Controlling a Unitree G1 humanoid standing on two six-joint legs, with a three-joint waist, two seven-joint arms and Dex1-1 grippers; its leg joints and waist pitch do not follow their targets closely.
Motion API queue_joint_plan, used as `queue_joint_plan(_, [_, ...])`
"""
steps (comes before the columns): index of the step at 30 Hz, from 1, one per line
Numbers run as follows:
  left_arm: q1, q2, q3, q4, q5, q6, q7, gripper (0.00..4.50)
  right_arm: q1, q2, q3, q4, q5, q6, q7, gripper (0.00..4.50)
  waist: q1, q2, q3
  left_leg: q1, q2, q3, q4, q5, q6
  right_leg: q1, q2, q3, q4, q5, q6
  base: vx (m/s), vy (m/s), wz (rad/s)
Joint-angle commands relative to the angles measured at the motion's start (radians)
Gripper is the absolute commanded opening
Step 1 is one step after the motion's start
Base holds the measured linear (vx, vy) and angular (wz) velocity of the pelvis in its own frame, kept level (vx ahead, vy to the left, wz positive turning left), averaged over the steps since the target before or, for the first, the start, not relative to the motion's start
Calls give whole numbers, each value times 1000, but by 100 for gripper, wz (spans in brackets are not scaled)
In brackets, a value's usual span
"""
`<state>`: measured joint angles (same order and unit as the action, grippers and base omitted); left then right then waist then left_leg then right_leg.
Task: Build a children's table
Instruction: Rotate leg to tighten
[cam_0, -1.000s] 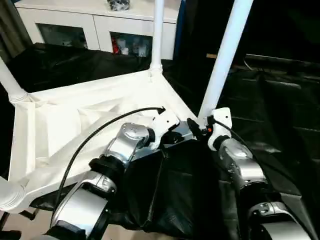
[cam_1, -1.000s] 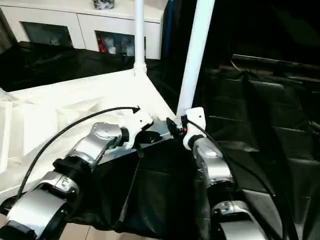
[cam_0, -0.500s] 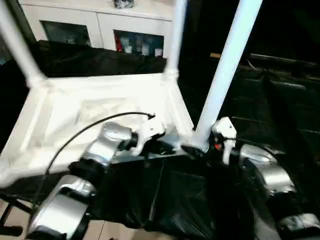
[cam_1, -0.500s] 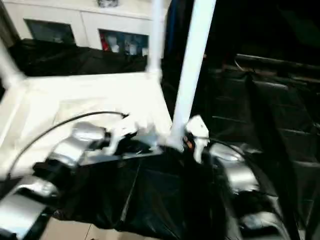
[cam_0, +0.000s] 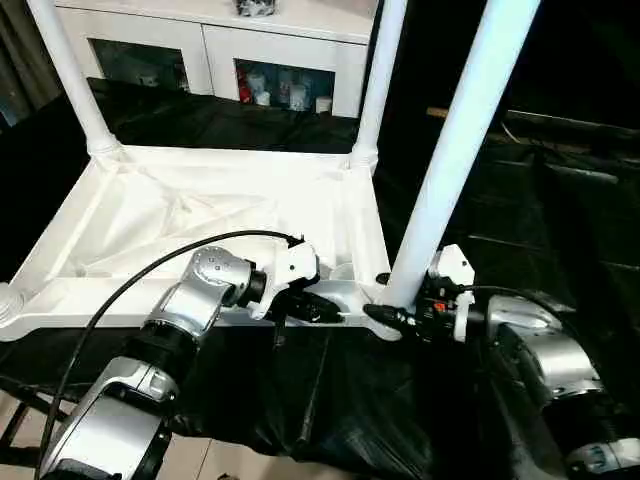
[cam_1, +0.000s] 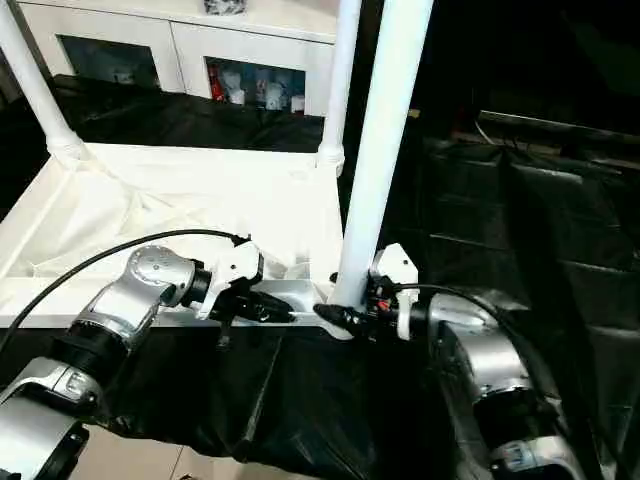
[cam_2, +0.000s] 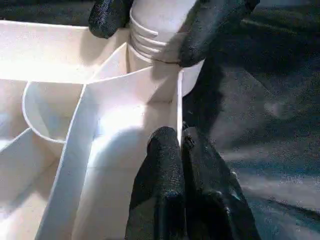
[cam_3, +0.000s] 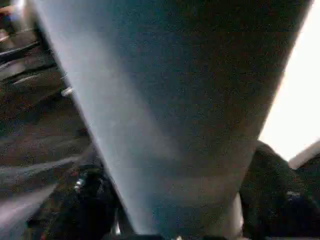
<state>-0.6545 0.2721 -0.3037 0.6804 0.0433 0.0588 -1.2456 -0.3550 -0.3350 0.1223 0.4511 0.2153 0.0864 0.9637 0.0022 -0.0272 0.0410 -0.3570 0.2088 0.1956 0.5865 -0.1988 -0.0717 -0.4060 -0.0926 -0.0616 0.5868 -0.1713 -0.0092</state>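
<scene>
While the white tabletop (cam_0: 200, 215) lies ribbed side up on the black-draped surface (cam_0: 540, 230) with tube legs standing in its corner sockets, the left gripper (cam_0: 322, 306) sits at its near rim, fingers (cam_2: 172, 185) pressed together with the thin rim wall pinched between them. Just to the right, the nearest leg (cam_0: 455, 150) rises from its corner socket, and the right gripper (cam_0: 385, 318) holds its base, one black finger (cam_2: 212, 27) on each side of the ribbed collar. Behind stands a white cabinet (cam_0: 280, 60) with glass doors.
</scene>
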Motion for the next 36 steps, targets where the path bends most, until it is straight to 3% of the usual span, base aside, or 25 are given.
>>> queue_joint_plan(1, [-5, -58, -12, 17, 29, 33, 111, 0, -30, 53, -7, 68, -80, -37, -197, 284, -6, -11, -53, 4, 25, -4, -65, -174, 62, 44, -44, 38, -62, -241, -234, 0, 0, 0])
queue_joint_plan(4, [-12, -84, -10, 34, 37, 46, 163, 0, -41, 83, -29, 98, -90, -44, -293, 269, -13, -15, -50, 5, 19, -8, -67, -239, 32, 41, -42, 38, -76, -370, -186, 0, 0, 0])
queue_joint_plan(6, [-29, -151, -1, 70, 44, 83, 263, 0, -64, 143, -61, 149, -110, -38, -466, 267, -19, -11, -51, 4, 18, -10, -69, -243, 18, 38, -41, 39, -76, -374, -175, 0, 0, 0])
queue_joint_plan(7, [-32, -165, 2, 76, 43, 91, 280, 0, -68, 154, -65, 158, -113, -36, -495, 265, -23, -15, -52, 5, 17, -11, -69, -251, 14, 39, -39, 38, -77, -375, -174, 0, 0, 0])
queue_joint_plan(8, [-32, -165, 2, 76, 43, 91, 280, 0, -68, 154, -65, 158, -113, -36, -495, 265, -24, -16, -53, 5, 16, -10, -67, -247, 17, 39, -39, 39, -77, -366, -175, 0, 0, 0])
queue_joint_plan(10, [-44, -240, 14, 114, 40, 101, 381, 0, -100, 223, -85, 209, -131, -42, -645, 264, -27, -8, -54, 3, 15, -8, -65, -236, 30, 36, -37, 42, -74, -323, -187, 0, 0, 0])
queue_joint_plan(12, [-49, -271, 16, 133, 44, 101, 428, 0, -117, 256, -89, 234, -143, -45, -712, 264, -28, -13, -56, 2, 13, -7, -65, -221, 33, 40, -35, 41, -73, -298, -193, 0, 0, 0])
queue_joint_plan(13, [-49, -284, 20, 140, 46, 98, 444, 0, -129, 275, -82, 251, -159, -63, -746, 264, -27, -7, -57, 2, 12, -7, -64, -213, 38, 42, -35, 42, -72, -295, -189, 0, 0, 0])
queue_joint_plan(15, [-51, -297, 27, 148, 48, 94, 459, 0, -147, 300, -66, 279, -188, -93, -786, 264, -31, -12, -57, -2, 10, -6, -64, -212, 45, 43, -35, 41, -73, -301, -185, 0, 0, 0])
queue_joint_plan(17, [-54, -296, 26, 150, 51, 91, 458, 0, -151, 306, -69, 284, -185, -100, -783, 264, -28, -11, -58, -1, 9, -5, -63, -217, 54, 42, -36, 41, -77, -329, -171, 0, 0, 0])
queue_joint_plan(20, [-52, -265, 14, 133, 62, 77, 422, 0, -158, 300, -91, 280, -147, -133, -730, 334, -27, -10, -58, -2, 12, -6, -64, -226, 64, 40, -36, 41, -78, -337, -164, 0, 0, 0])
queue_joint_plan(21, [-51, -245, 10, 122, 63, 72, 399, 0, -160, 282, -91, 272, -148, -146, -712, 334, -22, 4, -57, 0, 13, -9, -67, -227, 62, 40, -37, 41, -77, -324, -170, 0, 0, 0])
queue_joint_plan(23, [-44, -215, 6, 112, 65, 61, 364, 0, -158, 256, -93, 261, -152, -161, -689, 345, -25, 1, -61, -4, 13, -7, -64, -209, 66, 44, -34, 41, -70, -246, -194, 0, 0, 0])
queue_joint_plan(24, [-39, -200, 3, 108, 67, 51, 345, 0, -155, 246, -100, 255, -144, -165, -671, 360, -23, 8, -62, -4, 13, -6, -63, -192, 76, 46, -34, 41, -64, -192, -219, 0, 0, 0])
queue_joint_plan(25, [-38, -197, 2, 108, 68, 47, 341, 0, -155, 245, -101, 256, -142, -167, -669, 371, -23, 5, -61, -4, 13, -5, -63, -194, 79, 46, -34, 41, -65, -191, -222, 0, 0, 0])
queue_joint_plan(26, [-37, -191, 0, 108, 68, 41, 332, 0, -154, 240, -103, 254, -139, -170, -659, 377, -21, 11, -61, -4, 13, -6, -63, -194, 80, 48, -36, 41, -64, -190, -226, 0, 0, 0])
queue_joint_plan(30, [-39, -120, 1, 81, 51, 4, 221, 0, -128, 172, -86, 191, -84, -162, -456, 414, -15, 10, -62, -8, 13, -7, -62, -190, 96, 56, -37, 39, -60, -166, -245, 0, 0, 0])
queue_joint_plan(35, [-24, -45, -1, 31, 23, -25, 83, 0, -78, 77, -45, 114, -57, -129, -232, 435, -10, 12, -65, -5, 20, -6, -57, -140, 128, 54, -38, 40, -47, -69, -289, 0, 0, 0])
queue_joint_plan(36, [-20, -33, -2, 24, 17, -24, 64, 0, -68, 64, -40, 96, -45, -117, -193, 435, -7, 8, -64, -6, 20, -4, -55, -131, 138, 55, -37, 41, -43, -42, -297, 0, 0, 0])
